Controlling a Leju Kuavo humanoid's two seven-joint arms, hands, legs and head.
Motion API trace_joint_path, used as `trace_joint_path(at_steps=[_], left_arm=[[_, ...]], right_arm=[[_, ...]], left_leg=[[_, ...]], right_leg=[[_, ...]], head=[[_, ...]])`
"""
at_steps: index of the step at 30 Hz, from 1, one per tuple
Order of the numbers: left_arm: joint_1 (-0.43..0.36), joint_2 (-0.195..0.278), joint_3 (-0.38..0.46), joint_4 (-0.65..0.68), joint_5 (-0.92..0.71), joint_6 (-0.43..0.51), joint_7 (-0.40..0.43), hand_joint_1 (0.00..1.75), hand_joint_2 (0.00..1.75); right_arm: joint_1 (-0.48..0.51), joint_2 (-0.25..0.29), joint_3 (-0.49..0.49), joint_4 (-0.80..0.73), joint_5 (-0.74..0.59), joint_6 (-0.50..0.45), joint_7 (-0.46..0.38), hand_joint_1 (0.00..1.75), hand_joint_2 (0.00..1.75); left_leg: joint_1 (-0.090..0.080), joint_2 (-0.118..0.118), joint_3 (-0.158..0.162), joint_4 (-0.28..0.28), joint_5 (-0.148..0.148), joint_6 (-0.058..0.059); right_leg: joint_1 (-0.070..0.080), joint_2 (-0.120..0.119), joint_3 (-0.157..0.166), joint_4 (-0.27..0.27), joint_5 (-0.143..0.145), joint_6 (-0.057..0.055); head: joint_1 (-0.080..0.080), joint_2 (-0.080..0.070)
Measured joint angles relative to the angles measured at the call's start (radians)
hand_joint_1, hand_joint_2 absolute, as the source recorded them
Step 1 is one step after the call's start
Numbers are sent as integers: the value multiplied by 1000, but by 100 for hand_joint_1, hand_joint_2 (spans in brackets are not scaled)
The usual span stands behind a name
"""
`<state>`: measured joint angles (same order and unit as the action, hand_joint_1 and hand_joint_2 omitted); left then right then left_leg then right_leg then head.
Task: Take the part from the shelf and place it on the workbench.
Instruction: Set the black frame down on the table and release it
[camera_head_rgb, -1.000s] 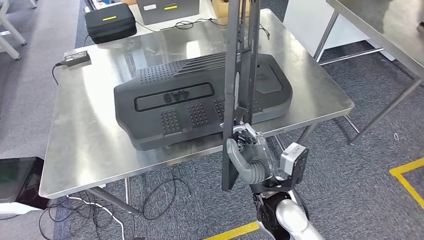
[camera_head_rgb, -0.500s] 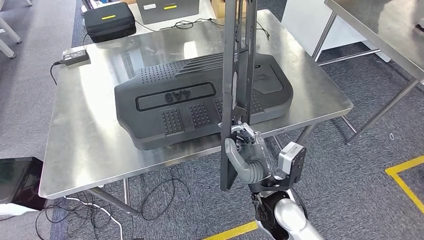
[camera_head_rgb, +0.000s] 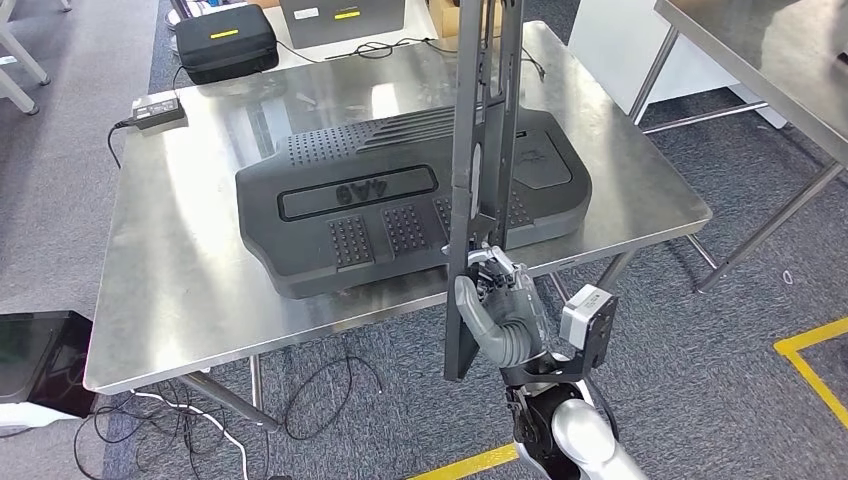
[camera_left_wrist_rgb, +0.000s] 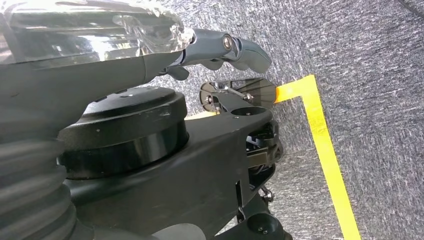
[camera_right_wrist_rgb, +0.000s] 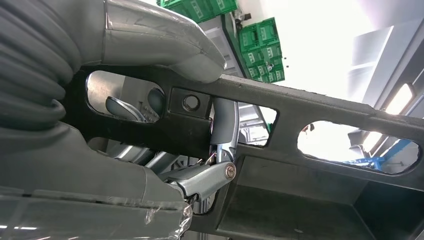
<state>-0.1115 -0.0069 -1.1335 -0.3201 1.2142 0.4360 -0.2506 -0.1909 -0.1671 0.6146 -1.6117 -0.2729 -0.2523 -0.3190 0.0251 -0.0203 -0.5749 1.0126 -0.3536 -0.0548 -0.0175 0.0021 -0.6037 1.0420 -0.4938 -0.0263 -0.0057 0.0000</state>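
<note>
Right hand (camera_head_rgb: 497, 312) at six o'clock, gripping long dark part (camera_head_rgb: 478, 150) upright before steel bench (camera_head_rgb: 170, 270)'s near edge. Left hand (camera_left_wrist_rgb: 220, 47) hanging over carpet, open and empty.

Steel workbench (camera_head_rgb: 170, 300) bears a black moulded panel (camera_head_rgb: 400, 215)

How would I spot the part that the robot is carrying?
Find the steel table with a big dark moulded panel lying flat on it. At its near edge, the right hand grips a long, thin, dark frame, the one piece standing upright.
</note>
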Motion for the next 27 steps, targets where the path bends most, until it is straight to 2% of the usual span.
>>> trace_joint_path(at_steps=[5,6,7,9,10,12,13,14,15,16,17,18,19,20,21,22,23,25,26,27], left_arm=[[0,0,0,0,0,-3,0,0,175],[0,2,0,0,0,-3,0,0,175],[0,3,0,0,0,-3,0,0,175],[0,5,0,0,-1,-3,0,0,175],[0,5,-1,0,-1,-4,0,0,175],[0,4,-1,0,-1,-5,0,0,175],[0,4,-1,0,-1,-5,0,0,175],[1,4,-1,0,-1,-6,0,0,175],[1,4,-1,0,-1,-6,0,0,175],[2,4,-1,0,-1,-6,0,0,175],[2,4,-1,0,-1,-6,0,0,175],[1,6,-1,1,-1,-6,0,0,175],[-1,8,-1,2,-1,-6,0,0,175],[-2,10,-1,2,-1,-6,0,0,175],[-4,12,-1,3,-1,-6,0,0,175],[-4,11,-1,3,-1,-6,0,0,175],[-4,11,-1,3,-1,-6,0,0,175],[-4,11,-1,3,-1,-6,0,0,175],[-3,12,-1,3,-1,-6,0,0,175],[-3,12,-1,3,-1,-6,0,0,175]], right_arm=[[0,0,0,0,1,-2,2,175,175],[0,0,0,0,1,-2,2,175,175],[0,1,0,-1,1,-3,2,175,175],[0,0,0,-3,1,-3,3,175,175],[-1,0,0,-4,2,-4,3,175,175],[-2,0,0,-4,3,-4,3,175,175],[0,-1,0,-4,3,-4,4,175,175],[2,-1,0,-4,3,-4,4,175,175],[5,-3,0,-4,2,-4,5,175,175],[5,-4,0,-4,2,-5,5,175,175],[5,-5,0,-4,2,-5,5,175,175],[6,-5,0,-3,2,-5,5,175,175],[6,-5,0,-3,2,-5,5,175,175],[7,-5,0,-3,2,-5,5,175,175],[9,-5,0,-4,2,-5,6,175,175],[10,-5,0,-4,2,-5,6,175,175],[11,-6,0,-4,2,-5,6,175,175],[12,-6,0,-4,1,-5,6,175,175],[12,-6,0,-4,1,-5,6,175,175],[11,-6,0,-4,2,-5,5,175,175]], left_leg=[[0,0,0,1,-1,0],[-1,0,0,1,-1,4],[-3,1,4,-7,2,12],[-1,4,32,-53,21,32],[3,5,48,-78,31,40],[9,5,64,-101,40,43],[12,5,65,-100,38,40],[17,5,65,-96,34,35],[23,4,65,-89,27,26],[32,4,64,-77,18,16],[41,3,62,-60,5,3],[46,4,55,-41,-9,-12],[48,4,45,-18,-26,-25],[48,4,37,-1,-39,-36],[45,3,30,9,-47,-43],[45,3,28,15,-52,-45],[44,2,29,13,-52,-46],[44,2,29,14,-52,-46],[45,1,30,14,-52,-47],[43,5,8,64,-76,-44]], right_leg=[[-2,0,0,-2,1,1],[-5,-2,2,-7,3,5],[-8,-3,8,-16,7,10],[-9,-6,20,-24,8,19],[-7,-5,15,-6,-4,22],[-10,-1,-33,89,-52,28],[-15,0,-65,146,-74,33],[-20,0,-88,185,-81,40],[-26,0,-97,192,-71,49],[-34,-1,-86,164,-44,59],[-43,-1,-64,110,-14,73],[-47,3,-46,72,3,85],[-51,8,-35,48,7,86],[-52,13,-35,45,-1,79],[-50,18,-41,58,-12,66],[-51,18,-43,60,-17,54],[-51,18,-44,63,-18,49],[-51,17,-44,63,-18,49],[-50,17,-45,66,-20,45],[-44,15,-41,67,-25,35]], head=[[0,0],[1,0],[-2,0],[-8,0],[-8,0],[2,0],[6,0],[9,0],[13,0],[17,0],[21,0],[28,0],[38,0],[42,0],[45,0],[45,0],[40,0],[37,0],[30,0],[13,0]])
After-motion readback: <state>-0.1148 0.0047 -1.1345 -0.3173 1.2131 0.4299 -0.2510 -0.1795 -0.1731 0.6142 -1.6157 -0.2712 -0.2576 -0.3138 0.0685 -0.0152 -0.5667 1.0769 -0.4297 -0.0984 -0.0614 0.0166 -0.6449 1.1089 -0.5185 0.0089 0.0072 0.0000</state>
